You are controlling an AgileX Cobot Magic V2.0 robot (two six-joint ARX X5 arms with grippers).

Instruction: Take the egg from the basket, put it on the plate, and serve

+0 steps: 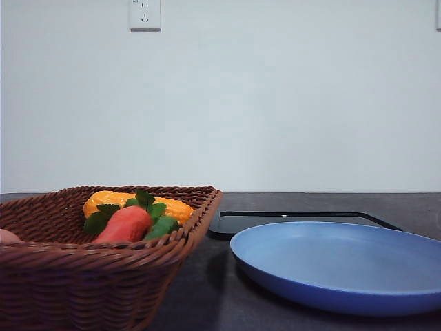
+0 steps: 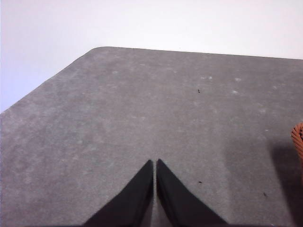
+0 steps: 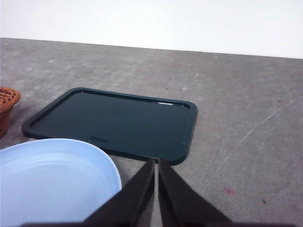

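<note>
Egg barely peeks out at the basket's far left edge, plate empty.

Both claws, left claw and right claw, are pressed together over bare desk. Risk, I'd say: the carrot and corn sit near the egg, so a reach could nab those, or an unopened claw just knocks the egg around.

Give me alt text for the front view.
A brown wicker basket at left holds a carrot, a corn cob and a sliver of egg. An empty blue plate sits at right, with a black tray behind it.
</note>
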